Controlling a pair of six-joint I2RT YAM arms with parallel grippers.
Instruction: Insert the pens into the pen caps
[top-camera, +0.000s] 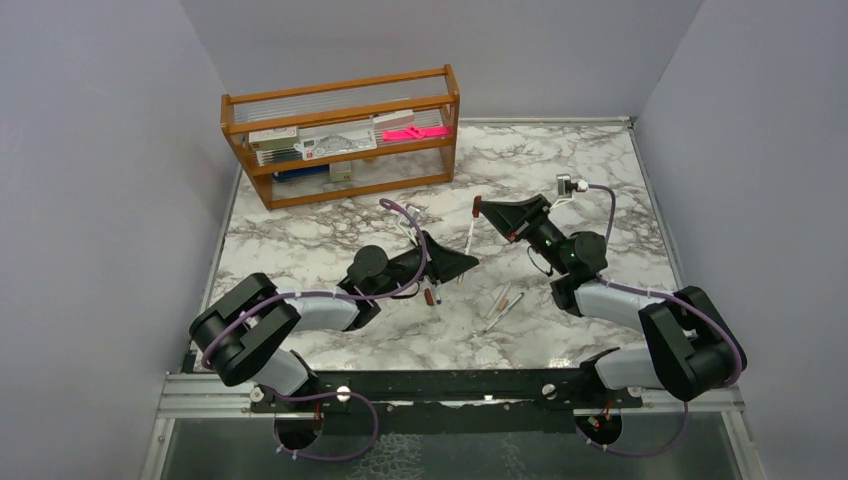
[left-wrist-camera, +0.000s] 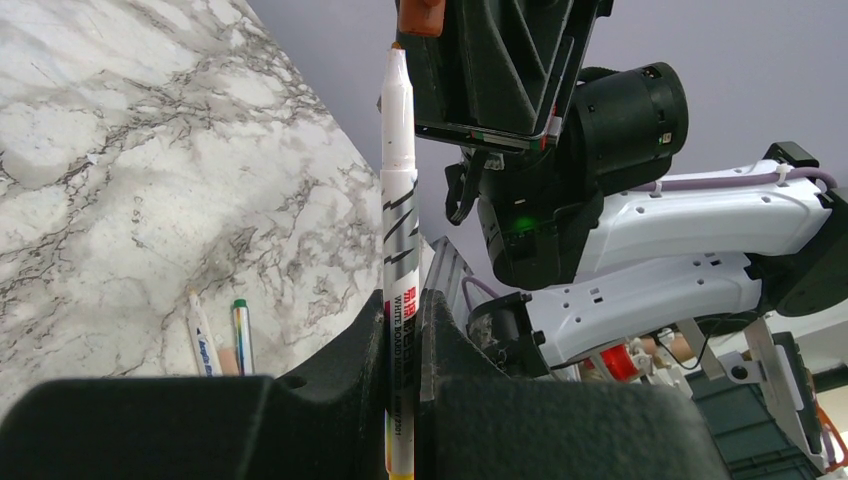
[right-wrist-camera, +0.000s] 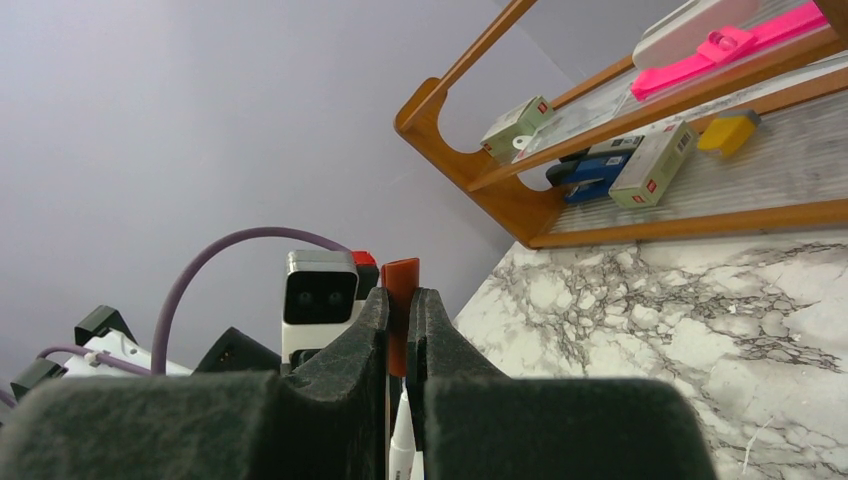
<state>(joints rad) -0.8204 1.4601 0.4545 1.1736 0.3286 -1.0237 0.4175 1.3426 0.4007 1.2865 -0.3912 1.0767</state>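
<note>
1. Top view: the left hand (top-camera: 462, 262) is seen clenched on a white pen (top-camera: 469, 236), which is tilted up and away toward the right hand (top-camera: 486, 211). A dark red cap (top-camera: 478, 207) is gripped in the right hand, right at the pen's far end; contact cannot be told from here. Two loose pens (top-camera: 501, 304) are noted on the marble counter (top-camera: 300, 250) between the arms. A red-ended pen (top-camera: 432, 294) lies just beside the left hand. A wooden rack (top-camera: 340, 190) is set at the far left.
2. Left wrist view: the pen is held upright between the fingers (left-wrist-camera: 445, 345), with most of the barrel standing clear above them. Its tip is placed just at the cap's lower edge, at the top of the frame; whether it has entered cannot be told.
3. Right wrist view: the cap is pinched between the closed fingers, its top projecting past them. The white pen tip is seen directly below the cap, in line with it.
</note>
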